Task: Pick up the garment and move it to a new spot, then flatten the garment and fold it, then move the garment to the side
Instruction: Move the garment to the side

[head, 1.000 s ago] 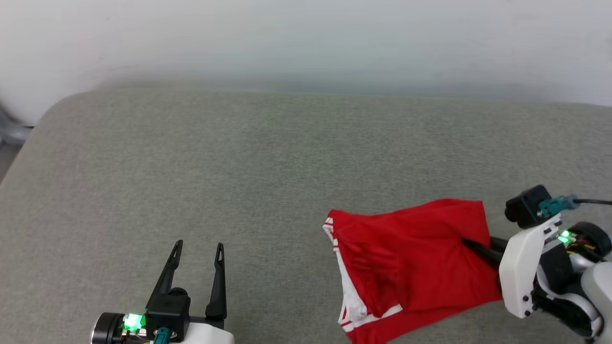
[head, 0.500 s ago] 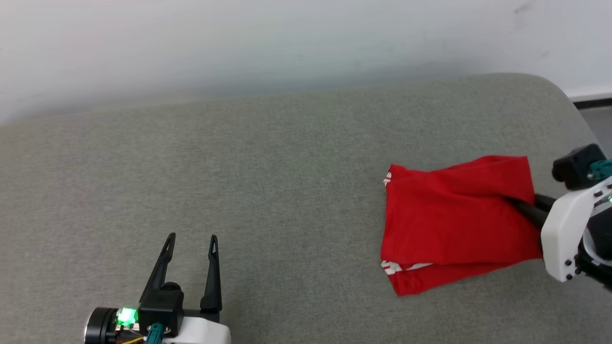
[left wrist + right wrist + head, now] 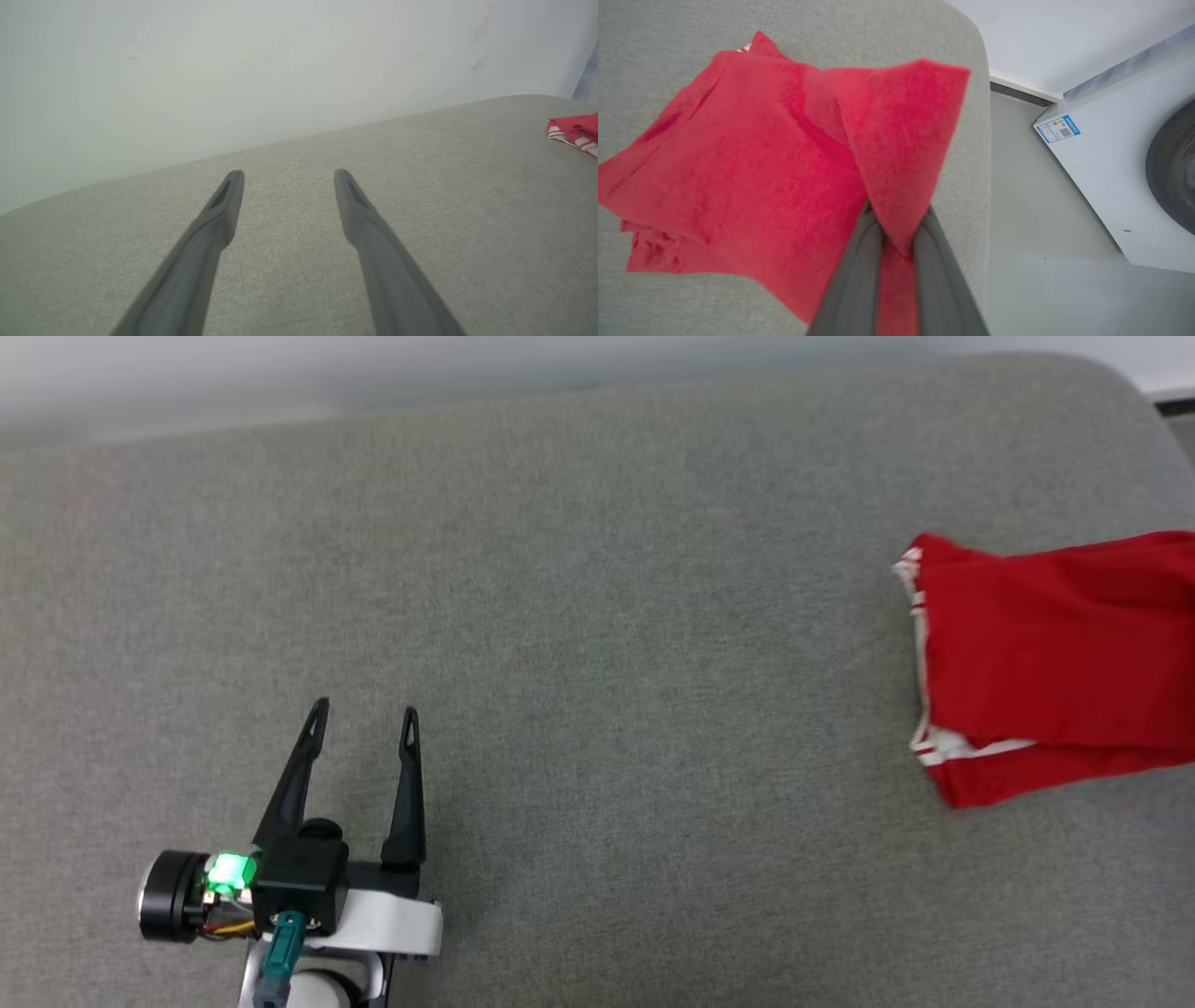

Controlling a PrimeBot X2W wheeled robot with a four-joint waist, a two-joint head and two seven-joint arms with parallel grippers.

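Observation:
The garment (image 3: 1055,653) is a folded red shirt with white striped trim, lying at the right end of the grey padded surface and cut off by the head view's right edge. In the right wrist view my right gripper (image 3: 896,224) is shut on a raised fold of the garment (image 3: 752,158), and the cloth hides the fingertips. My left gripper (image 3: 364,709) stands open over bare padding at the lower left, far from the cloth. The left wrist view looks between its spread fingers (image 3: 288,173), with the garment's striped edge (image 3: 577,133) far to the right.
The grey padded surface (image 3: 597,569) stretches wide between the two grippers. Its rounded right edge (image 3: 980,140) lies close beside the garment. Beyond that edge are grey floor and a white appliance (image 3: 1111,163) with a dark round door. A pale wall runs behind.
The head camera has shifted. The garment has slid well to the right, away from the left gripper, held by the right gripper, and now lies flatter. The left gripper stays open.

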